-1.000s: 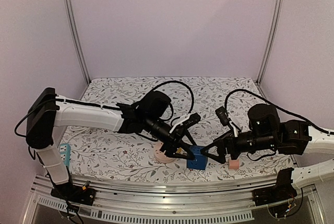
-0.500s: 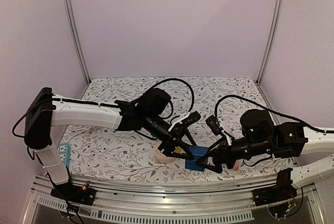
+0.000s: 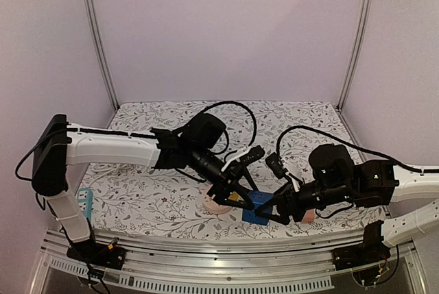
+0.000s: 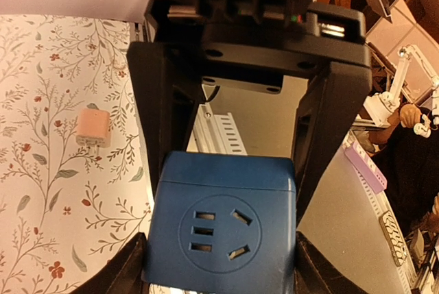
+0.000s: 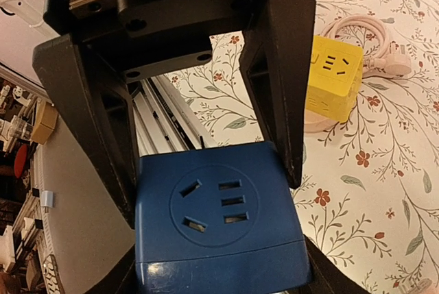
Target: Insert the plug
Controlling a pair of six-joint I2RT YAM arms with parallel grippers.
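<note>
My left fingers (image 5: 278, 81) and right fingers (image 4: 154, 109), both part-open, clamp the flanks of the blue socket cube (image 3: 257, 210) near the tabletop's (image 3: 151, 201) front edge, its holes facing up. To its right, the pink plug (image 4: 92, 129) lies on its side, untouched.

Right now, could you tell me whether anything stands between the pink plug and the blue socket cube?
Yes, the right pincer: the pink plug lies on cloth beside the blue socket cube. The left pincer and right pincer flank its sides, socket face uncovered.
</note>
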